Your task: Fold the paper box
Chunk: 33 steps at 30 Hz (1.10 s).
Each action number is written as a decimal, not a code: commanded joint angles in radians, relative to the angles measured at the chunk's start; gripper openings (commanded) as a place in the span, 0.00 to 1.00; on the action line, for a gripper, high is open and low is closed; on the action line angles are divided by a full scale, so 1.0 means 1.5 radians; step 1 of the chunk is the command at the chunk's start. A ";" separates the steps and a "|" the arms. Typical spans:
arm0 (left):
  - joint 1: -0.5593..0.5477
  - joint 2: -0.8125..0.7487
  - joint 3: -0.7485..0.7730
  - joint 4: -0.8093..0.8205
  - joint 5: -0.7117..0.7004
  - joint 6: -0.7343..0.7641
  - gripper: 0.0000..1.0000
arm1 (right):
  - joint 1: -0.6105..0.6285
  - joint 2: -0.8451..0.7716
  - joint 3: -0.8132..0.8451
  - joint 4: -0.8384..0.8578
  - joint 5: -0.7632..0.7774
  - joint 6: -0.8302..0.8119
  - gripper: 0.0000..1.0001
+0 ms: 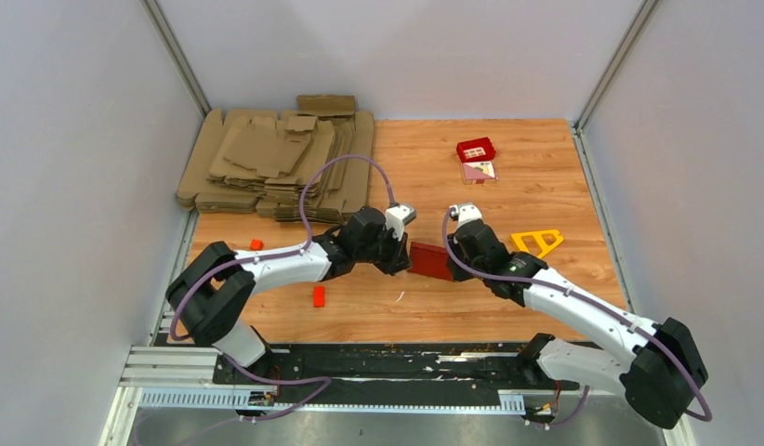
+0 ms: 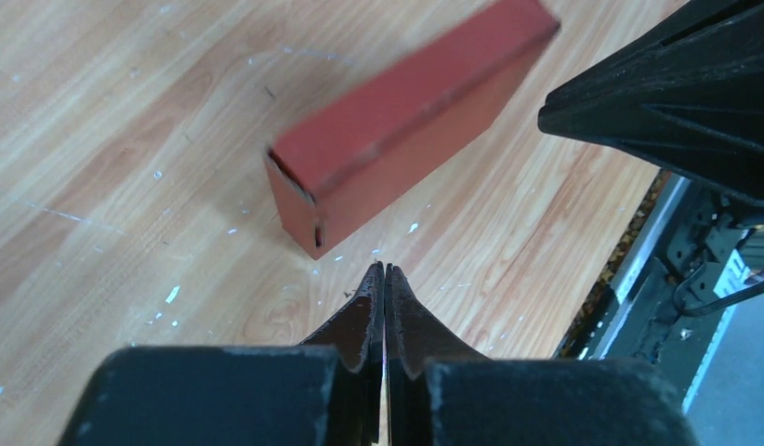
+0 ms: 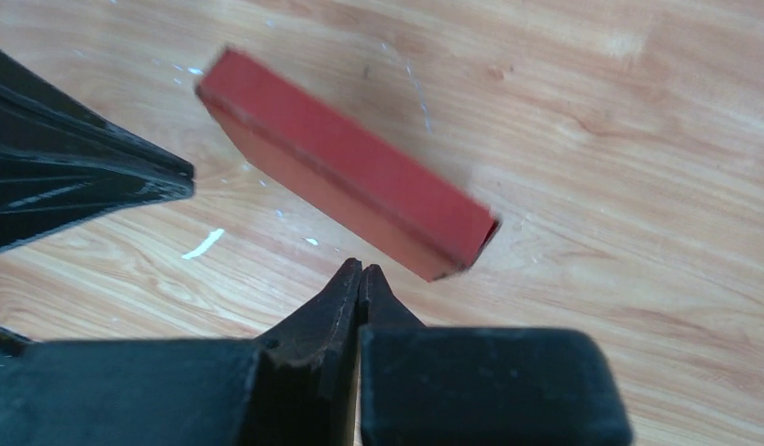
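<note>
The paper box (image 1: 431,262) sits at the middle of the wooden table (image 1: 546,177), directly between the two claws. In both wrist views it already reads as a closed, flat-sided carton with its panels squared up and an end flap tucked in. Its outline is smeared, so it cannot be told whether it rests flat on the wood or is tipped on one edge. The left gripper (image 2: 385,269) is clenched, its fingers pressed together on nothing, with the tips just beside the near end of the box and not touching it. The right gripper (image 3: 362,269) is likewise pinched closed and empty, close to the opposite end. Judged from this, the folding looks essentially complete and the step in hand is the final check. Any next move would call for confirming that both end flaps are seated. If one has sprung, a closed fingertip should press it home while the other arm braces the far side, since the thin card would slide easily on the smooth wood.
</note>
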 commanded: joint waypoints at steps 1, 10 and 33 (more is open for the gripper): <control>-0.002 0.025 -0.005 0.037 -0.004 -0.007 0.00 | -0.013 0.033 -0.026 0.036 -0.013 0.002 0.00; -0.002 -0.025 0.004 -0.009 -0.025 0.014 0.00 | -0.016 0.027 0.024 -0.005 -0.041 -0.034 0.00; -0.051 0.065 -0.053 0.135 -0.109 -0.124 0.00 | -0.195 0.474 0.346 0.078 -0.181 -0.075 0.00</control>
